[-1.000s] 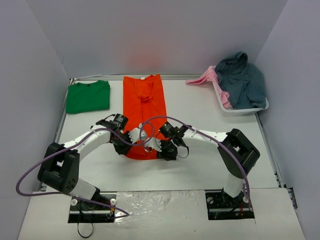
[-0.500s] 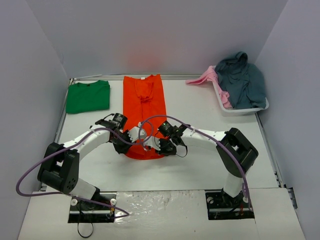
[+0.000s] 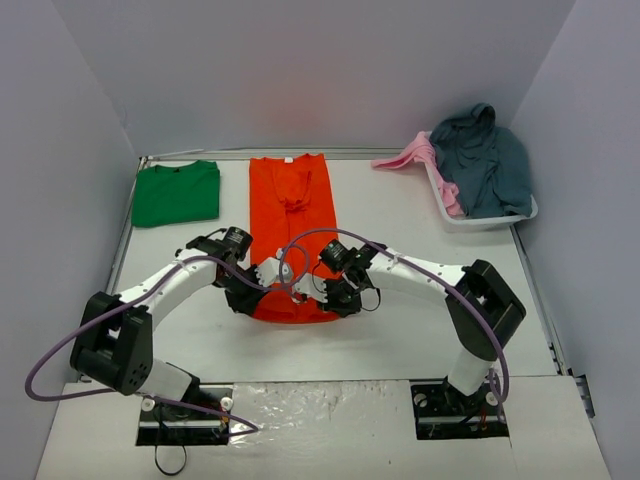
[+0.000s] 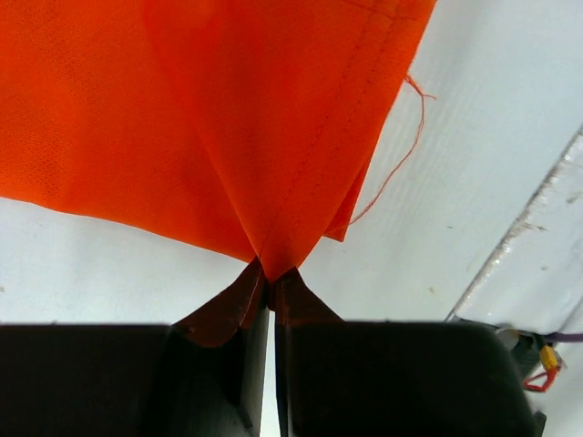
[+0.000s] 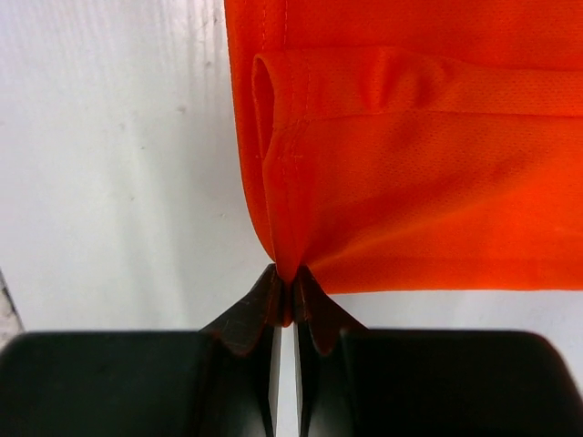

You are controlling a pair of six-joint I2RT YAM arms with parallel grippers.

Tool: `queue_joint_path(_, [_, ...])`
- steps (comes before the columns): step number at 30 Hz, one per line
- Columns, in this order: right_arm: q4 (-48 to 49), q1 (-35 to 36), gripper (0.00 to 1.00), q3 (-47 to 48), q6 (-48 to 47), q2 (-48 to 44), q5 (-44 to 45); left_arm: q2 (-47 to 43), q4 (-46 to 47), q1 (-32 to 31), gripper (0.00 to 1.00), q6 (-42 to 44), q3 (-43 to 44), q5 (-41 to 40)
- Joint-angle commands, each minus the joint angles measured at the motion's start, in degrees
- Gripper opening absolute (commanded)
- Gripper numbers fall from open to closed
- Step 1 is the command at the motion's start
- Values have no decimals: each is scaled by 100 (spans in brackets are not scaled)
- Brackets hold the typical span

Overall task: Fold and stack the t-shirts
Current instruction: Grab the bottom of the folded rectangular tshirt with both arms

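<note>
Since a second ago the right gripper (image 5: 286, 273) has closed on the near right corner of the orange shirt (image 3: 290, 210), and the near hem has slid a little nearer. The left gripper (image 4: 271, 270) is clenched on the near left corner, with cloth bunched into a point between its jaws. A loose thread hangs off the shirt edge beside it. Both hem corners are thus pinched, low over the table (image 3: 420, 290).

From this hem the orange shirt runs away as a narrow strip, sleeves already turned in, its collar at the far edge. At far left lies the green shirt (image 3: 177, 193), folded into a neat rectangle and well apart from the orange one. At far right a bin (image 3: 441, 206) holds a blue-grey garment and a pink one that spills over its rim.

By my reading, one shirt is finished and the orange one is half folded. It still needs its crosswise fold and then a place on the green shirt. The bin's clothes look untouched.
</note>
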Motion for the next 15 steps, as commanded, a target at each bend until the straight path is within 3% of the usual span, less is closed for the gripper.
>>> queue_joint_path(1, [-825,-14,0,240,300,-237,58,-355,-911,-89,2,655,300,536])
queue_joint_path(15, [-1801,-31,0,882,142,-219,-689,-171,-2530,-97,2,1694,792,1020])
